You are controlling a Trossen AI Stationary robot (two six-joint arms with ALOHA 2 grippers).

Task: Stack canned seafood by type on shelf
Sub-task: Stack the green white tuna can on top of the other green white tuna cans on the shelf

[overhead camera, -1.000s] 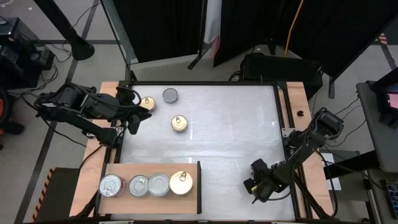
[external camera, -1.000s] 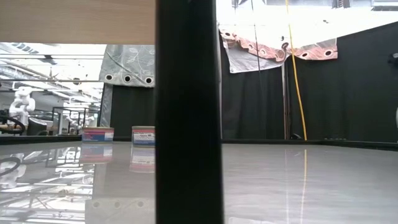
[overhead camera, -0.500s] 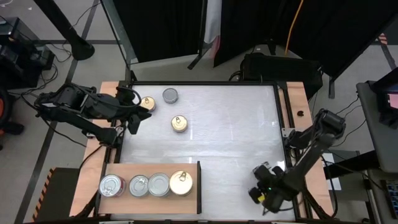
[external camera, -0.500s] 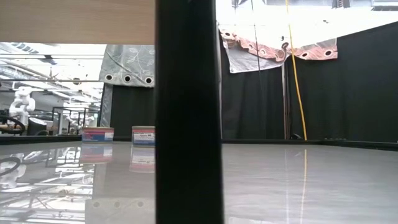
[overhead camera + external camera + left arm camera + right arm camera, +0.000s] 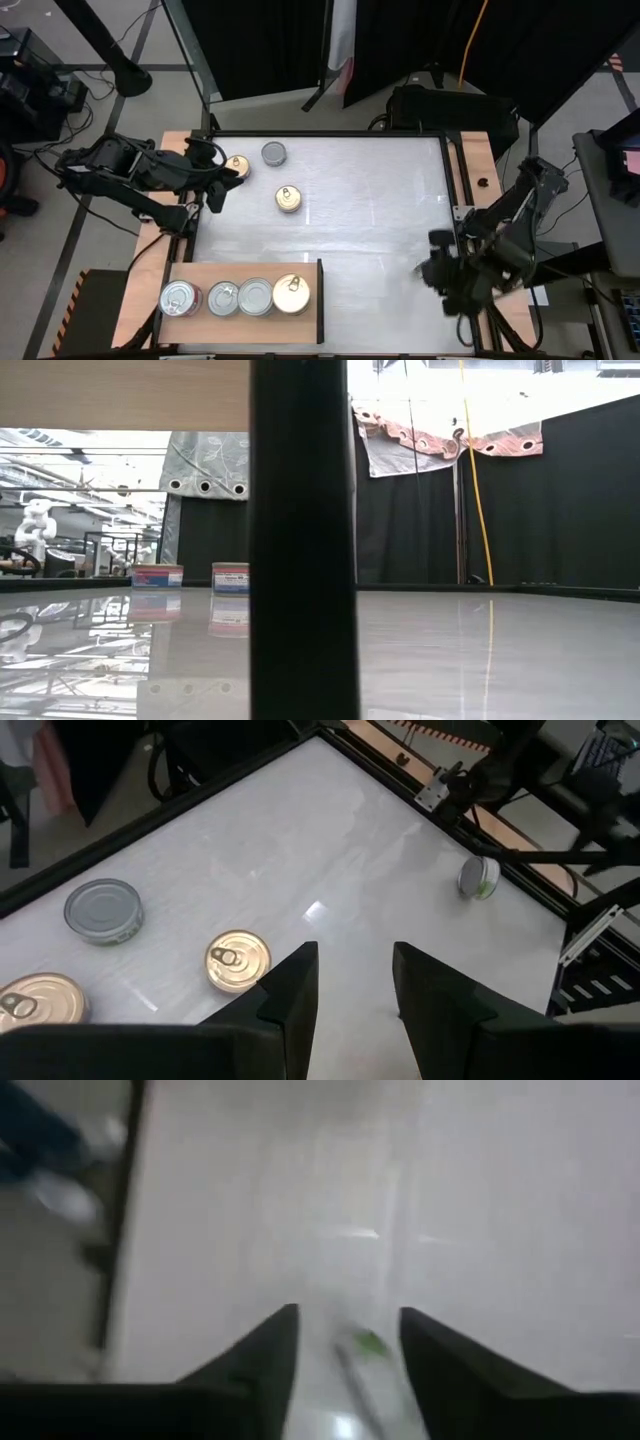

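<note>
Fingers of the right gripper now stand apart. A second ago they were shut, low at the near right corner. It is opening empty, and a tin lies at the right edge of the surface. That one is not yet sorted. Four tins sit on the shelf as before. The left gripper waits far left, narrowly open and empty.

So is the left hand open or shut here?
Open and empty: in its wrist view the left hand shows a clear gap between its two fingers, with bare white table behind.
</note>
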